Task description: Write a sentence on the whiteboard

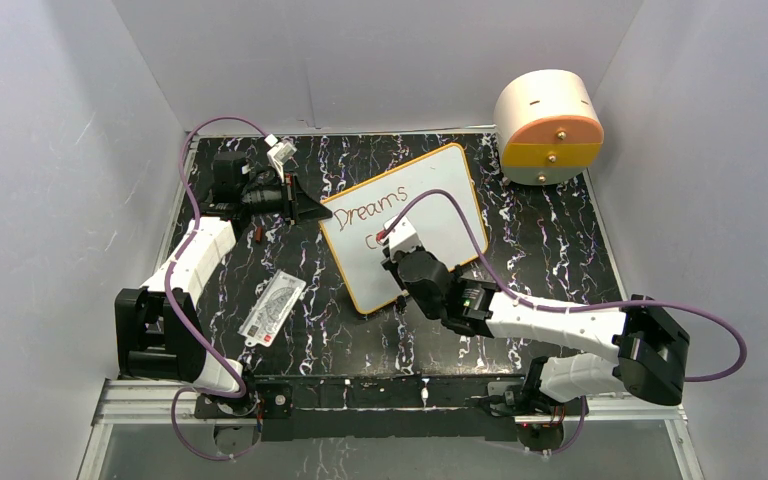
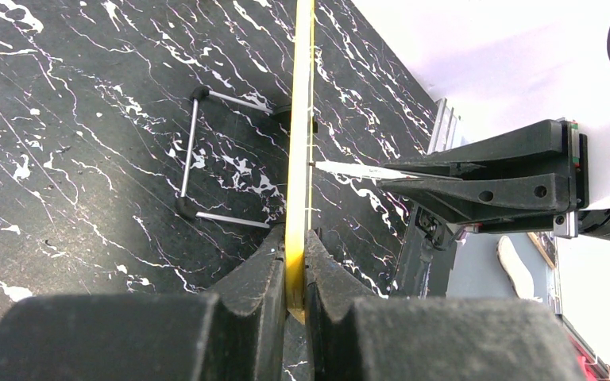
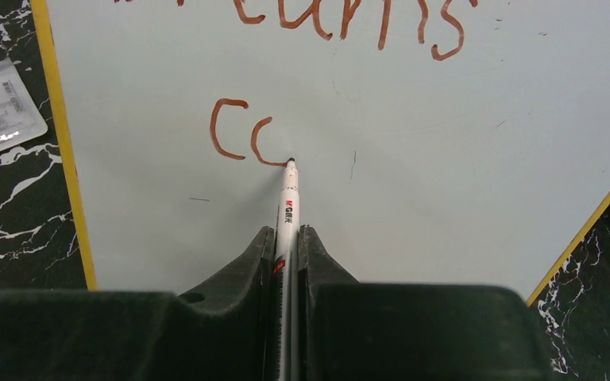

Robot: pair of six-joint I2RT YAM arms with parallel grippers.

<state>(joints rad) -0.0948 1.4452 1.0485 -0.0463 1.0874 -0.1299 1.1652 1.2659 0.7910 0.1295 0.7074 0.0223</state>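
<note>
Board point(image 1: 365, 265) sits mid-table point(image 1: 560, 240), turned at an angle, with the card point(image 1: 272, 308) lying apart to its left. The sentence point(image 1: 370, 205) is partly done: "Dreams" on top and a "C" plus a half-made letter below it. Your left gripper point(image 2: 294, 242) has its jaws pressed onto the yellow frame point(image 2: 300, 119) at the board's edge. Your right gripper point(image 3: 286, 235) is pinched on the marker point(image 3: 288, 198) partway up the barrel, with the tip touching the white face at the end of the last stroke. I judge the board to be light, thin and stiff, with a glossy, slick face. It seems propped on a wire foot point(image 2: 194, 151), though I can't read the tilt. Expect it to skate or rock if you lean on the pen, so the frame is the place to hold it, since it is the only edge thick enough to bite and the grip stays off the writing area. The marker looks light and rigid with a smooth plastic barrel. It will likely twist or slide back between the pads under hard pressure, so grip low near the tip as you have it. Use light pressure only, because the felt tip is soft. Wet ink will probably smear, so don't drag the fingers or cable over the letters.
</note>
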